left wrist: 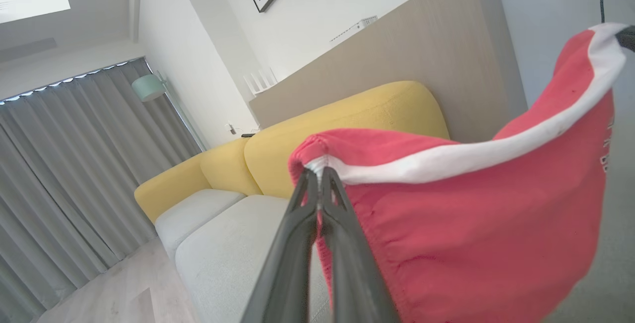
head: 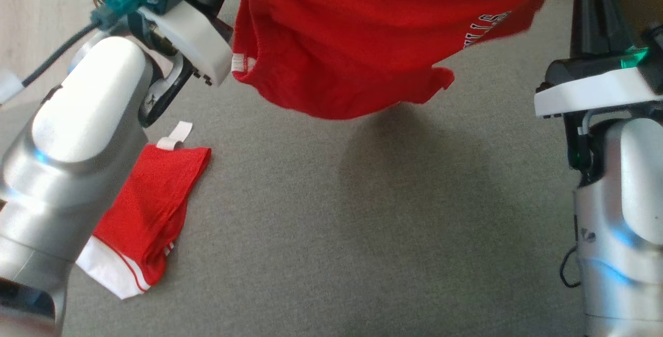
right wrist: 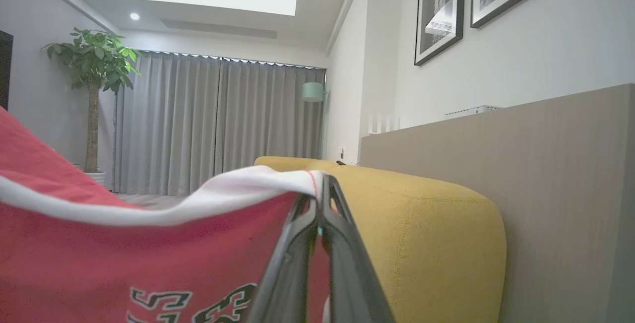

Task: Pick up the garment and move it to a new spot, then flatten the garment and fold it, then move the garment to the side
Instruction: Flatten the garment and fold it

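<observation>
**A:** The red garment [head: 362, 42] hangs in the air between both arms, above the grey surface [head: 331, 233]. The left gripper [left wrist: 320, 176] is pinched tight on one end of its white band [left wrist: 471, 159], and the right gripper [right wrist: 322, 184] is clamped on the other.

**B:** Thin pinches, right at the hem. A hard sideways pull could slip a corner free and drop it onto the folded red piece [head: 150, 207].

**A:** The wrist views show those pinches. The head view shows the sag and the landing room.

I am operating in a home's living room: yellow-backed upholstered sofa with grey cushions [left wrist: 347, 114], floor-length grey curtains [right wrist: 218, 124], leafy potted tree [right wrist: 92, 65], black-framed wall prints [right wrist: 439, 10].
</observation>
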Tool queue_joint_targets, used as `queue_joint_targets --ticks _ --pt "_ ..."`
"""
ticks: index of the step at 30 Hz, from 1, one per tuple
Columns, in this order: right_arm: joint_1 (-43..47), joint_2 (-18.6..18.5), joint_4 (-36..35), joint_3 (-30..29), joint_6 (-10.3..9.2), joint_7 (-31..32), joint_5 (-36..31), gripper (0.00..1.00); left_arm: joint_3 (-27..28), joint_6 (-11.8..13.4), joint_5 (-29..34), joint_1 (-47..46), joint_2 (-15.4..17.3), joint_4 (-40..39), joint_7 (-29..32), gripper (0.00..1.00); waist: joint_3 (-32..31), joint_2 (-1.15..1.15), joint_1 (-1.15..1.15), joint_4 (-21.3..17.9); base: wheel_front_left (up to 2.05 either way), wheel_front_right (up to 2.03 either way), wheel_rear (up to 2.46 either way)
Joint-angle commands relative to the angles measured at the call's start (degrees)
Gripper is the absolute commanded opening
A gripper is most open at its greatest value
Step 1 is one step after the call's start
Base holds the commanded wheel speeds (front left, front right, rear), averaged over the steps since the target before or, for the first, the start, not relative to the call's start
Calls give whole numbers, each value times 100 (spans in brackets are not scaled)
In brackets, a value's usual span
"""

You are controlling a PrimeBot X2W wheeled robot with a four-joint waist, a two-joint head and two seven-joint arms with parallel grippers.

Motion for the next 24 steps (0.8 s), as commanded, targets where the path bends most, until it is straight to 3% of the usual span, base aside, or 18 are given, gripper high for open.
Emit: queue_joint_targets --ticks 1,8,14,20,24 --pt "-214 -10 -217 84 -4 59 -12 0 243 15 -74 -329 245 -158 46 0 -72 0 1 7 0 0 0" --pt "341 -273 -210 265 -4 829 198 0 284 31 -662 183 315 -515 217 0 -119 0 1 139 0 0 0" --pt "525 -535 -173 195 -4 1386 480 0 469 382 -883 593 407 -804 248 0 201 0 1 332 0 0 0" --pt "164 -642 -46 181 -4 1705 576 0 571 440 -994 471 409 -946 315 0 837 0 1 400 0 0 0" --pt "-575 -626 197 341 -4 1834 680 0 726 414 -999 -51 448 -737 378 0 1381 0 1 281 0 0 0"
